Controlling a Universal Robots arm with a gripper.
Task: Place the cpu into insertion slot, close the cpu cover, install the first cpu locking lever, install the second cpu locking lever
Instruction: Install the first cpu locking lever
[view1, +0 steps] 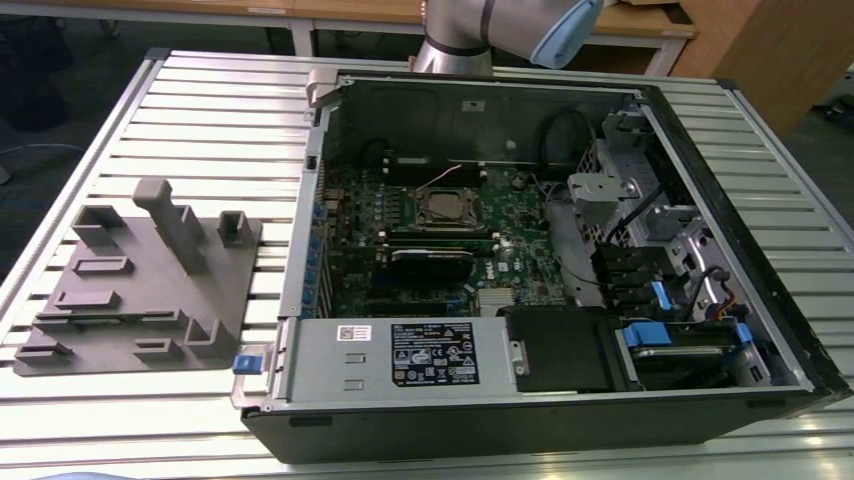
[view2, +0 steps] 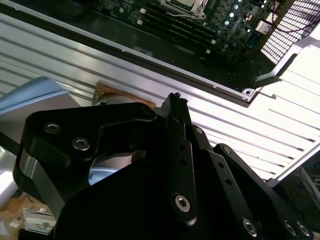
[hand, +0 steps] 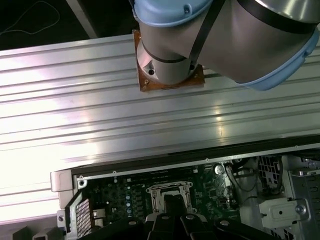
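The insertion slot (view1: 447, 208) is a small square socket with a silver-grey centre on the green board inside the open computer case (view1: 307, 200). A silver-grey metal frame, the cpu cover (view1: 449, 195), lies around it. The slot also appears in the first wrist view (hand: 169, 191) and in the second wrist view (view2: 185, 5). My black gripper (hand: 172, 206) hangs high above the case, in line with the slot in the first wrist view. Its linkage fills the foreground in the second wrist view (view2: 174, 100). The cpu is hidden or out of view. The locking levers are too small to tell apart.
The case lies on a slatted aluminium table (view1: 214, 110). A grey fixture block (view1: 134, 290) sits at the exterior view's left. The arm's base (hand: 170, 70) stands behind the case. Inside are a power supply (view1: 400, 355), drive bays (view1: 667, 260) and cables.
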